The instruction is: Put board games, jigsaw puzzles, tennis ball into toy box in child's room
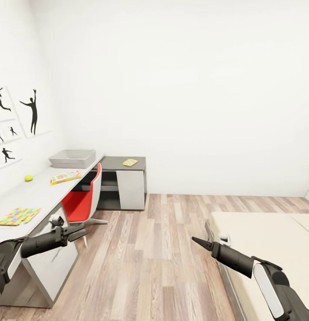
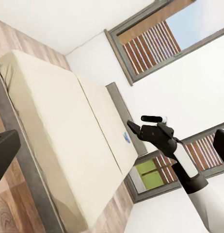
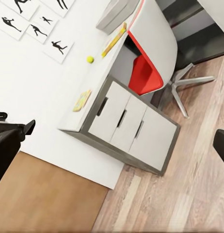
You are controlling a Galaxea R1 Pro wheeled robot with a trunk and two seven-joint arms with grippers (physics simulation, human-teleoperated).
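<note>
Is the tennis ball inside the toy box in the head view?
No, the tennis ball lies on the table near the wall, well apart from the toy box at the table's far end.

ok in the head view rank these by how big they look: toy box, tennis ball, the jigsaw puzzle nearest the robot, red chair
1. red chair
2. toy box and near jigsaw puzzle: look about alike; the puzzle lies closer to the camera, so I won't rank them
3. tennis ball, clearly smallest
</note>
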